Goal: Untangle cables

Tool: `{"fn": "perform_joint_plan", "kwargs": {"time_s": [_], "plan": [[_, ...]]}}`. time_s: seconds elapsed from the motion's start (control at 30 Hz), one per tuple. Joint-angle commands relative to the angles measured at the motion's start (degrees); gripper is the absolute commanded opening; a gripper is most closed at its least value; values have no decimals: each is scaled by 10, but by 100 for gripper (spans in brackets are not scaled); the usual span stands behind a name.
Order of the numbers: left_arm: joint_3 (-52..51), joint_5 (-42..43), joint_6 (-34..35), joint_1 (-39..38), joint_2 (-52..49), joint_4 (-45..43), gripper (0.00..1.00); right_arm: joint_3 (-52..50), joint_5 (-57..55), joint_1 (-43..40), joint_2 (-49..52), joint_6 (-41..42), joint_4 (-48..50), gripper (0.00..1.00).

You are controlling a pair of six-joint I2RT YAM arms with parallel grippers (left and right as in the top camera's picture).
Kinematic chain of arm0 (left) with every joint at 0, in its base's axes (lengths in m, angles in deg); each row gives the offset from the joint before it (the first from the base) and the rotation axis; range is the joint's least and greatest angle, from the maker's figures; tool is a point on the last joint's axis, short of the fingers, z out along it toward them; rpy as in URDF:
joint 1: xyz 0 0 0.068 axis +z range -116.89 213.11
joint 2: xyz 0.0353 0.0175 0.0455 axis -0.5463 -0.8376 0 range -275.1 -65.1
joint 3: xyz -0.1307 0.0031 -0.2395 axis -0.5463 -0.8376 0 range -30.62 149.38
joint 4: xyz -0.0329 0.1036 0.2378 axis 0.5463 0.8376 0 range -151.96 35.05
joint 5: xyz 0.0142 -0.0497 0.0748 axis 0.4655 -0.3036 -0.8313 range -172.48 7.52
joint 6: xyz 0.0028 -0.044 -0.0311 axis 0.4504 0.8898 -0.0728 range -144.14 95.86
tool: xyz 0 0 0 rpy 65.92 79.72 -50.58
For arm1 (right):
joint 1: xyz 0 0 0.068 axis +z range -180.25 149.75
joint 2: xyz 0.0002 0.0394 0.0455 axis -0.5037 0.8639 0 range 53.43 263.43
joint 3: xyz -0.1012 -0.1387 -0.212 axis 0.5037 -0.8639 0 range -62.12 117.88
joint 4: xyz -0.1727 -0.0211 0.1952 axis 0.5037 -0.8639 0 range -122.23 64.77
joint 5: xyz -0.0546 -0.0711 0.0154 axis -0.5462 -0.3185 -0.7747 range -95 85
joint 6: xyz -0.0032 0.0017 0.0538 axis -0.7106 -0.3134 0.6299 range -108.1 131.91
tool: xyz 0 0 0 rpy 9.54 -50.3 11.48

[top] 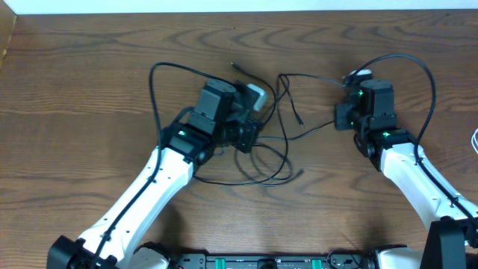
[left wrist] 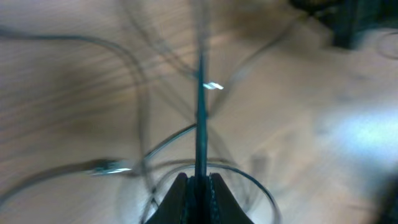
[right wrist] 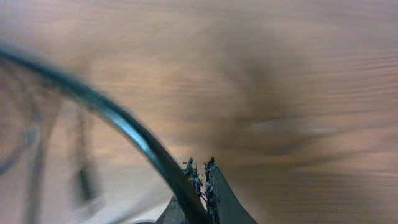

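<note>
Thin black cables point(top: 263, 160) lie in tangled loops on the wooden table point(top: 89, 67) between my two arms, with small plug ends at the top point(top: 235, 66) and the middle point(top: 299, 120). My left gripper point(top: 247, 143) is shut on one black cable point(left wrist: 201, 124), which runs straight away from the jaws point(left wrist: 198, 177) in the blurred left wrist view. A silver plug end point(left wrist: 111, 166) lies to its left. My right gripper point(top: 340, 116) is shut point(right wrist: 200, 167), with a black cable point(right wrist: 124, 121) pinched at the jaws and curving off left. A white cord point(top: 475, 139) shows at the right edge.
A thicker black wire point(top: 429, 82) arcs over the right arm, and another point(top: 153, 90) loops beside the left arm. The bases of the arms sit at the table's front edge point(top: 269, 261).
</note>
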Motion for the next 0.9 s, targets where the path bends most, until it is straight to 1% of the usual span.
{"fn": "perform_joint_plan", "kwargs": {"time_s": [0.0, 0.07, 0.1, 0.2, 0.3, 0.33, 0.37, 0.4, 0.5, 0.6, 0.63, 0.73, 0.87], "plan": [[10, -207, 24, 33, 9, 30, 7, 6, -210, -14, 0, -2, 26, 1], [9, -283, 57, 50, 9, 45, 7, 8, -244, -27, 0, -2, 45, 1], [9, -335, 83, 66, 9, 59, 7, 10, -256, -41, 0, -2, 60, 1], [9, -377, 121, 96, 9, 77, 7, 13, -266, -73, 0, -2, 78, 1], [9, -383, 158, 130, 9, 94, 8, 21, -267, -116, 0, 13, 78, 1], [9, -383, 172, 141, 9, 100, 8, 23, -267, -128, 0, 25, 77, 1], [9, -383, 200, 162, 9, 110, 7, 25, -262, -148, 0, 56, 73, 1], [9, -383, 216, 173, 9, 115, 7, 24, -250, -155, 0, 64, 71, 1], [9, -383, 272, 206, 9, 126, 7, 24, -180, -165, 0, 64, 71, 1], [9, -383, 325, 234, 9, 134, 7, 24, -141, -165, 0, 64, 71, 1], [9, -382, 357, 246, 9, 138, 7, 24, -124, -164, 0, 64, 71, 1], [9, -382, 384, 256, 9, 141, 7, 24, -117, -164, 0, 64, 70, 1], [9, -365, 386, 256, 9, 142, 8, 24, -101, -164, 0, 65, 68, 1]]}}
